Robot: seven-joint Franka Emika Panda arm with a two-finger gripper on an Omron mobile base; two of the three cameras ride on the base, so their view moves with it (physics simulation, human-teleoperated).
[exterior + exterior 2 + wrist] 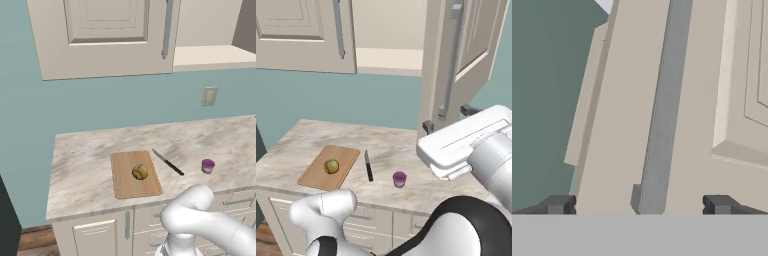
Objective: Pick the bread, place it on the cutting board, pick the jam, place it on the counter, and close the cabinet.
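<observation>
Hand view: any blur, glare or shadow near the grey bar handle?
Hand view: sharp and evenly lit, no glare; the long grey metal bar handle is crisp between the open gripper tips. Right base view: soft, flat shading, faint shadow by the small purple-pink jam jar.

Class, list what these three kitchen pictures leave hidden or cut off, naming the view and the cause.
- Cabinet inside: right base view, open door blocks most of the shelf.
- Door handle: hand view, top edge cuts its upper end.
- Gripper: hand view, fingers show tips alone.
- Counter: left base view, arm hides its front right.
</observation>
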